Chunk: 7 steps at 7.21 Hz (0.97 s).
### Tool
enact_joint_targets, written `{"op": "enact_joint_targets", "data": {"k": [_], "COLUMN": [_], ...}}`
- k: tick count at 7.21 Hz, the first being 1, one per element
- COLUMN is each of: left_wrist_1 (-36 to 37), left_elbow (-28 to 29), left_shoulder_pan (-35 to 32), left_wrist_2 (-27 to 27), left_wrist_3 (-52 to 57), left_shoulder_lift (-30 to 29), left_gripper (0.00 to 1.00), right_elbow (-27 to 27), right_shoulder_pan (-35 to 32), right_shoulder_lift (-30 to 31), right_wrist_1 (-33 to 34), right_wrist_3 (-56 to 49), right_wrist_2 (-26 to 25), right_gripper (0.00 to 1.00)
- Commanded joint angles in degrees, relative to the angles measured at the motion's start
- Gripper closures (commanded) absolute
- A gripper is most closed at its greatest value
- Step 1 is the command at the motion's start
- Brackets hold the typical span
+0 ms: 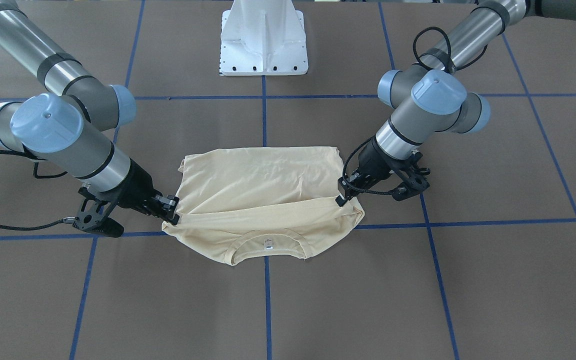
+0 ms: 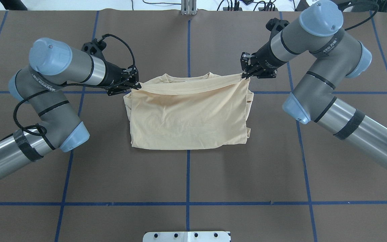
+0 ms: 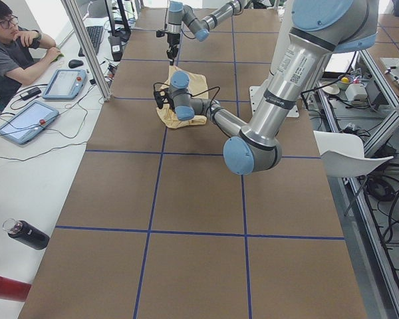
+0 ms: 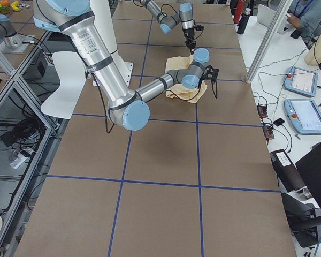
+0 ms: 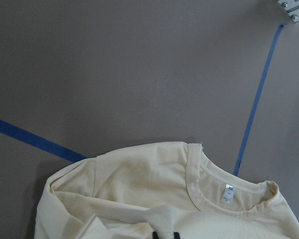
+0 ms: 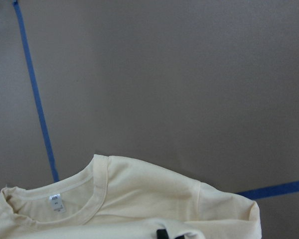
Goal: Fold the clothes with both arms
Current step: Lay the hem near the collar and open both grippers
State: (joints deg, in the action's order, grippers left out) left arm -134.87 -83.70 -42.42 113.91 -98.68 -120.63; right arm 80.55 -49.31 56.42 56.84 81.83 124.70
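Shirt (image 2: 186, 114) — pale cream, folded over — collar (image 5: 191, 179) and label (image 5: 228, 194) showing

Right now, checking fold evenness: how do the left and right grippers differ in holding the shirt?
The left gripper pinches the shirt on the robot's left, the right gripper on its right. The right gripper sits nearer the collar than the left gripper, so the held edge slants. Both are shut on the folded-over layer.

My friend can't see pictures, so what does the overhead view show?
Two robot arms hold a pale yellow shirt by its folded-over edge, left fingers at one end, right fingers at the other. It lies on a brown table with blue lines.
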Motion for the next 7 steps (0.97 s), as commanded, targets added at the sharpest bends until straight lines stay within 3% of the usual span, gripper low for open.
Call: {"op": "enact_joint_targets", "data": {"k": [1, 3, 4, 5, 6, 7], "left_wrist_1": [0.0, -0.5, -0.6, -0.6, -0.6, -0.6], "left_elbow": [0.2, 0.2, 0.2, 0.5, 0.5, 0.5], "left_shoulder_pan": [0.1, 0.1, 0.1, 0.1, 0.0, -0.4], "left_wrist_2": [-0.2, -0.2, -0.3, -0.4, -1.7, -1.9], "left_wrist_3": [0.1, 0.2, 0.1, 0.0, -0.6, -0.7], "left_shoulder_lift": [0.0, 0.0, 0.0, -0.1, -0.1, -0.1], "left_gripper": [1.00, 1.00, 1.00, 0.35, 0.01, 0.00], "right_elbow": [-2.7, -5.7, -5.9, -5.9, -6.4, -6.5], "right_shoulder_pan": [0.1, 0.1, 0.1, 0.1, 0.1, 0.0], "right_shoulder_lift": [-0.6, -3.0, -3.0, -3.0, -3.0, -2.9], "right_wrist_1": [-1.8, -1.9, -1.9, -1.8, -1.8, -1.8], "right_wrist_3": [0.0, 0.0, 0.0, 0.2, 0.3, 0.3], "right_wrist_2": [-0.5, -0.9, -1.0, -1.1, -1.1, -1.1], "right_gripper": [1.00, 1.00, 0.49, 0.01, 0.00, 0.00]}}
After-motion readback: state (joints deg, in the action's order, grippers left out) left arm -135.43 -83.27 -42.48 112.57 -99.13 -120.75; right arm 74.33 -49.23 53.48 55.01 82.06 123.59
